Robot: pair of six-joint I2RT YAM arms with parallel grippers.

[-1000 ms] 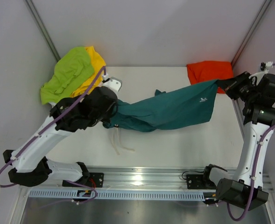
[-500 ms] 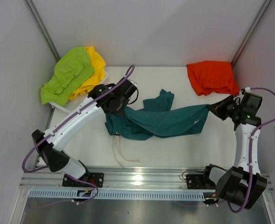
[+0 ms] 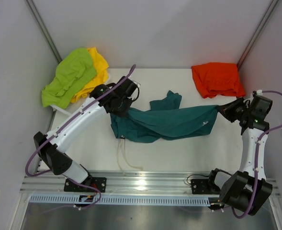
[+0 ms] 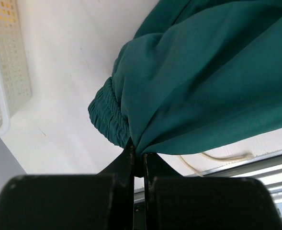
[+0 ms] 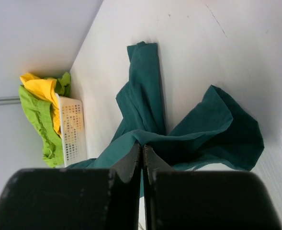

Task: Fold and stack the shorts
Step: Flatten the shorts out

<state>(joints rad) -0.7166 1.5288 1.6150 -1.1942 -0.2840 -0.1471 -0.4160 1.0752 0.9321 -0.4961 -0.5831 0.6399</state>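
Observation:
The teal shorts (image 3: 167, 122) hang stretched between my two grippers low over the white table (image 3: 179, 153). My left gripper (image 3: 118, 111) is shut on their left end beside the elastic waistband (image 4: 107, 117), and the cream drawstring (image 3: 124, 158) trails toward the table's near edge. My right gripper (image 3: 223, 111) is shut on their right end, next to a small white logo (image 3: 204, 123). One leg (image 3: 167, 101) is bunched up behind. The orange shorts (image 3: 217, 79) lie folded at the back right. The lime green shorts (image 3: 69, 76) and yellow shorts (image 3: 98, 64) are piled at the back left.
A white perforated basket (image 4: 4, 72) sits under the lime and yellow pile at the table's left edge, also in the right wrist view (image 5: 73, 129). Grey walls enclose the table on three sides. A metal rail (image 3: 145, 182) runs along the near edge.
Both grippers have come down and inward from a high wide stretch. The teal shorts now hang lower and slacker, and have shifted slightly right in the last half second.

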